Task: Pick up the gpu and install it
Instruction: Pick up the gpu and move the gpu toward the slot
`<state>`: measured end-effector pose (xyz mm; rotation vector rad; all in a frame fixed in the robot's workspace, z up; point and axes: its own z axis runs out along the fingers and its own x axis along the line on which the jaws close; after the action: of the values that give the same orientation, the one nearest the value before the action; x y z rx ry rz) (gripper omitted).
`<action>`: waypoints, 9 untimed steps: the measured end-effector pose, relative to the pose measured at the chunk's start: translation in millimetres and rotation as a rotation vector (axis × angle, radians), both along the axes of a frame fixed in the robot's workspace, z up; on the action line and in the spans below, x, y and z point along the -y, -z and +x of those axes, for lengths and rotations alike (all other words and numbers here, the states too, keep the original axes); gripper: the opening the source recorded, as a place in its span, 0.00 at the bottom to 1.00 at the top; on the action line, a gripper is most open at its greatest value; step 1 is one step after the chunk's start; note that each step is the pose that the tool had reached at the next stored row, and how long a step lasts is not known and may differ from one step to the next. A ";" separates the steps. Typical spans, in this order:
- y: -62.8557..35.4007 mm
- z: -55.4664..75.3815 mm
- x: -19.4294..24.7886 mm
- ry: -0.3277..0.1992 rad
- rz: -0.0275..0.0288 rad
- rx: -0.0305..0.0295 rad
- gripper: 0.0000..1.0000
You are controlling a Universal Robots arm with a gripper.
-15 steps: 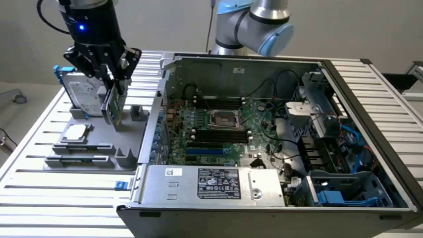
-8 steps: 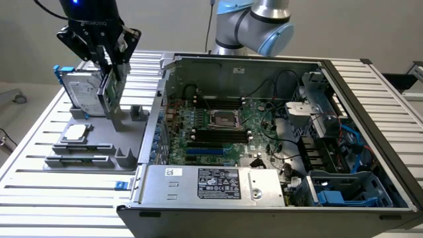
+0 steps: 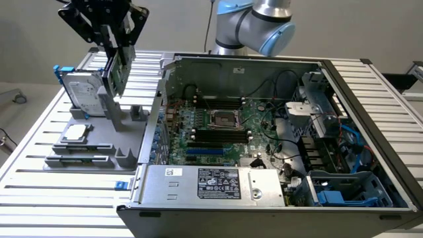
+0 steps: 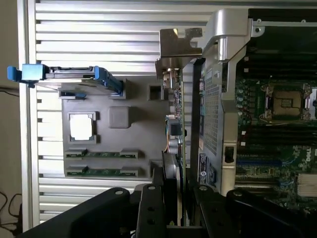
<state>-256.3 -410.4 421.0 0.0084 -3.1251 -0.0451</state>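
We start with the writing, and there is little of it we can make out. The power supply at the near edge of the open computer case carries a dark label with pale print, too small for us to read. The hard drive, in its blue frame, has a white label that is just as unreadable. In the wrist view a small dark sticker sits close to the fingers, and we can't read that one either.

Now the arm. Its blue-grey joint rises behind the case, and the gripper hangs high at the exterior view's left, pointing down over the grey holder.

The black fingers are partly closed and pinch the gpu from both sides along its upper edge. It hangs below them upright and edge-on. In the wrist view we see its silver bracket at the end away from the fingers.

So the card is in the grip above the holder. It is just beside the standing hard drive, outside the case wall, and well apart from the motherboard. Whether its lower edge is clear of the holder's posts, we cannot tell.
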 end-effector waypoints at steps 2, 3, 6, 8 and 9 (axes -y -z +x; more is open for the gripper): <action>-6.5 8.8 0.3 0.000 0.0004 -0.0035 0.28; -8.3 13.5 0.4 0.000 0.0005 -0.0059 0.28; -11.2 27.2 0.6 0.000 0.0003 -0.0160 0.28; -11.6 36.2 0.7 0.000 0.0003 -0.0227 0.28; -11.6 40.7 0.7 0.000 0.0004 -0.0258 0.28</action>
<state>-215.6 -411.2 432.6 0.0075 -3.0992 -0.0454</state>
